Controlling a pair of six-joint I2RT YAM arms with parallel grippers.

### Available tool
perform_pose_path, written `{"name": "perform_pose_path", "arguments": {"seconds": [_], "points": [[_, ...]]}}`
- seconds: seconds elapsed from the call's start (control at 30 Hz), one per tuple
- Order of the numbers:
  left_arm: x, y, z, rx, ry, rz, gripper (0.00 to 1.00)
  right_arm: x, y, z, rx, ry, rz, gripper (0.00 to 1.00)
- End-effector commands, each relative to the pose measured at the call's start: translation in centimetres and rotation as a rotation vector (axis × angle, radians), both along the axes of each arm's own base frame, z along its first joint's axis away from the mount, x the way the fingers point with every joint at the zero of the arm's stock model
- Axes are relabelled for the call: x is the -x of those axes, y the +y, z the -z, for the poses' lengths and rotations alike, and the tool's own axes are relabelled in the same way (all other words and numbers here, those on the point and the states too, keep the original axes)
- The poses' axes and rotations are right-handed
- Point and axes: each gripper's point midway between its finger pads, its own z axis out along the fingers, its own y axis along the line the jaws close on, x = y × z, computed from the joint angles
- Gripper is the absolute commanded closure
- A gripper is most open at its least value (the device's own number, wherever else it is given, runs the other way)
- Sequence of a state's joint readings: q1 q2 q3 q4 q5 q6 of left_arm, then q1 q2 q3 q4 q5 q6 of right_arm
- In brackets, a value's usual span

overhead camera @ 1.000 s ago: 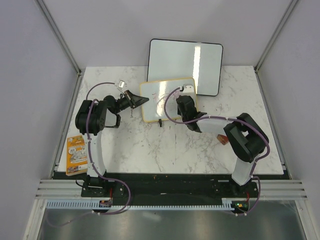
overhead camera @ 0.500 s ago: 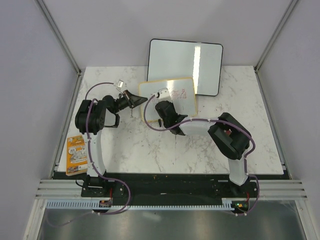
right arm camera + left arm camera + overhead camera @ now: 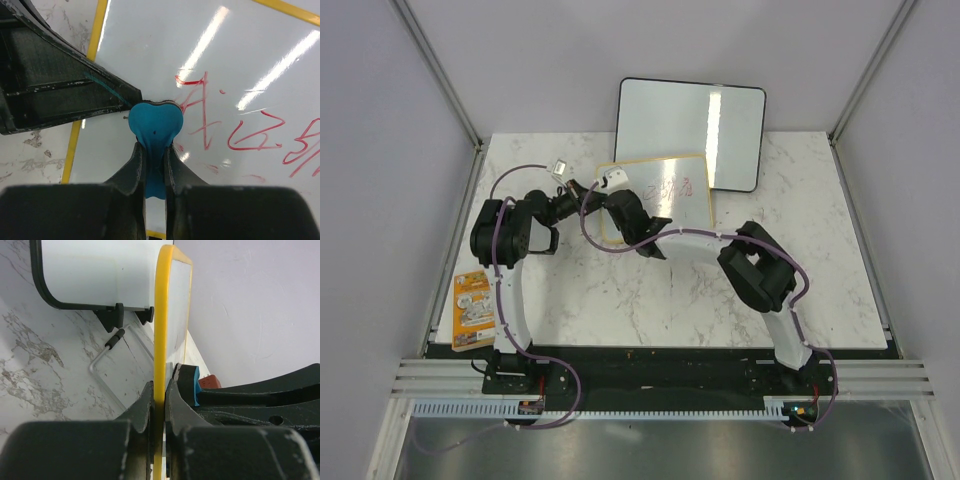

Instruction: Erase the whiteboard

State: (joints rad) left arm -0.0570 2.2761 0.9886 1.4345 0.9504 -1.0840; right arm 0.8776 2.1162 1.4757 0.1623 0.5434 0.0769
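Observation:
The whiteboard (image 3: 672, 190), yellow-framed with red marks (image 3: 676, 187) on its right half, stands tilted at the back middle of the table. My left gripper (image 3: 590, 197) is shut on its left edge. In the left wrist view the yellow frame (image 3: 160, 315) runs between the closed jaws (image 3: 159, 395). My right gripper (image 3: 154, 150) is shut on a blue eraser (image 3: 155, 124), which presses on the white face (image 3: 150, 50) near that left edge, just left of the red writing (image 3: 250, 135). The eraser (image 3: 195, 385) sits close beside the left fingers (image 3: 60, 95).
A larger black-framed white board (image 3: 690, 130) leans behind the small one, its feet (image 3: 112, 317) on the marble. An orange packet (image 3: 473, 310) lies at the table's left edge. A reddish block (image 3: 210, 382) shows behind the right arm in the left wrist view.
My right gripper has swept the eraser leftward across the board, from its right side to its left edge, uncovering the red marks. The left gripper keeps its hold in the same place.

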Motion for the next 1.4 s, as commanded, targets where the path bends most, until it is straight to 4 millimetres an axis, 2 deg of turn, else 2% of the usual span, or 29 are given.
{"name": "perform_pose_path", "arguments": {"seconds": [0.0,0.1,0.2,0.27,0.4,0.57,0.6,0.67,0.7,0.77,0.8,0.93,1.0,1.13,1.23,1.3,1.37], "points": [[1.7,-1.0,-1.4,-0.020,-0.223,0.062,0.98,-0.8,1.6,3.9,-0.006,0.083,-0.061,1.00],[1.7,-1.0,-1.4,-0.020,-0.224,0.062,0.98,-2.6,0.0,3.1,-0.027,0.081,-0.003,1.00],[1.7,-1.0,-1.4,-0.020,-0.224,0.062,0.98,-4.2,-2.5,2.4,-0.027,0.071,0.051,1.00],[1.7,-1.0,-1.4,-0.021,-0.224,0.062,0.98,-4.8,-3.9,1.9,-0.012,0.056,0.084,1.00],[1.7,-0.9,-1.3,-0.022,-0.224,0.061,0.98,-5.6,-7.1,2.0,0.002,0.061,0.142,1.00],[1.7,-1.0,-1.4,-0.023,-0.227,0.062,0.98,-5.4,-11.8,3.5,0.012,0.094,0.232,1.00],[1.7,-1.0,-1.4,-0.023,-0.227,0.062,0.98,-5.4,-13.7,4.3,0.022,0.109,0.269,1.00],[1.7,-1.0,-1.4,-0.023,-0.227,0.062,0.98,-5.4,-15.4,4.3,0.000,0.116,0.312,1.00],[1.7,-1.0,-1.3,-0.023,-0.225,0.062,0.98,-5.3,-17.2,5.0,0.006,0.131,0.345,1.00],[1.7,-0.9,-1.3,-0.023,-0.225,0.060,0.98,-5.3,-18.9,4.8,-0.004,0.134,0.384,1.00],[1.8,-1.0,-1.3,-0.022,-0.224,0.062,0.98,-5.2,-20.6,5.2,0.004,0.142,0.419,1.00],[1.7,-0.9,-1.3,-0.023,-0.227,0.060,0.98,-4.7,-23.9,5.7,0.005,0.153,0.498,1.00],[1.7,-1.0,-1.4,-0.022,-0.226,0.062,0.98,-4.4,-24.7,6.2,0.002,0.167,0.503,1.00],[1.7,-1.0,-1.4,-0.021,-0.226,0.064,0.98,-4.2,-23.6,6.1,-0.005,0.187,0.433,1.00],[1.7,-1.0,-1.4,-0.022,-0.226,0.067,0.98,-3.8,-21.0,5.5,-0.050,0.204,0.319,1.00],[1.7,-1.0,-1.3,-0.022,-0.225,0.068,0.98,-3.2,-18.1,4.9,-0.037,0.191,0.231,1.00],[1.7,-0.9,-1.4,-0.022,-0.228,0.068,0.98,-2.7,-16.1,4.6,-0.012,0.181,0.190,1.00]]}}
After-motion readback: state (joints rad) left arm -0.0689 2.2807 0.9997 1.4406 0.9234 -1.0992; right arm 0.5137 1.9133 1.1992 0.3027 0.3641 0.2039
